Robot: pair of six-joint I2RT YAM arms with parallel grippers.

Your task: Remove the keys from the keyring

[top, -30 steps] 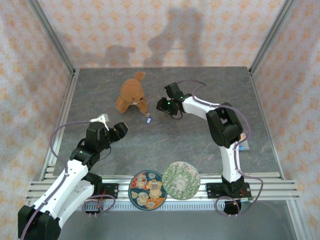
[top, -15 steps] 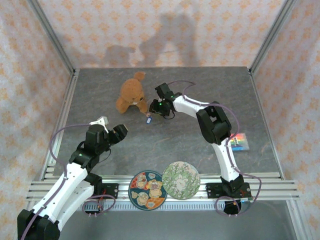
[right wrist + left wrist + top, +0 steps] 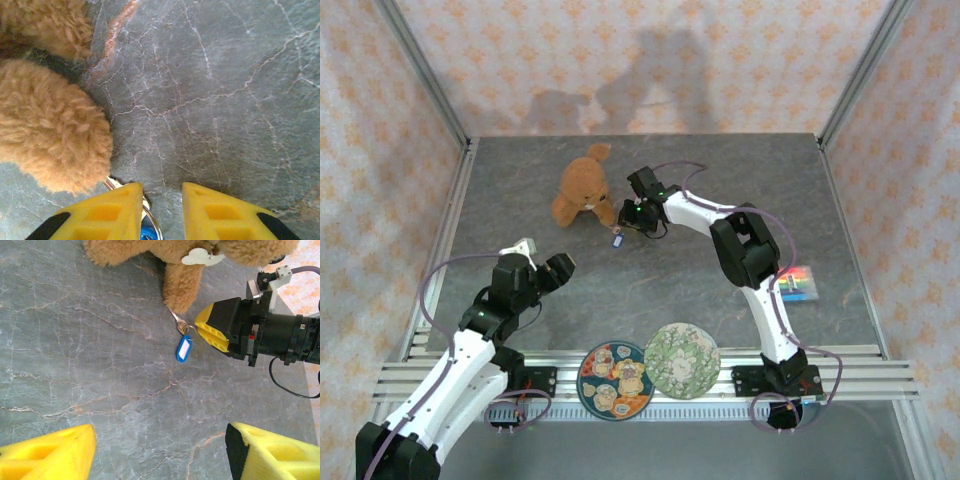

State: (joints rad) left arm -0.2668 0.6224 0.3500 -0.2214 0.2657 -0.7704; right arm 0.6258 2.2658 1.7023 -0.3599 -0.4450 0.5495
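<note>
Grey stone-look table (image 3: 520, 200) carried a teddy bear (image 3: 582, 190) toward the back-left. The keyring (image 3: 185, 330) lay flat on the table at the tip of the bear's paw, blue tag (image 3: 184, 348) trailing toward the near side (number of keys not readable). The right gripper (image 3: 162, 189) sat low over the ring, yellow fingers (image 3: 107, 210) narrowly parted with bare table in the gap. One finger partly hid the ring, whose rim showed at that finger's inner edge, not clamped. The left gripper (image 3: 160, 437) hovered well apart, nearer the arm bases, fingers spread wide and empty.
</note>
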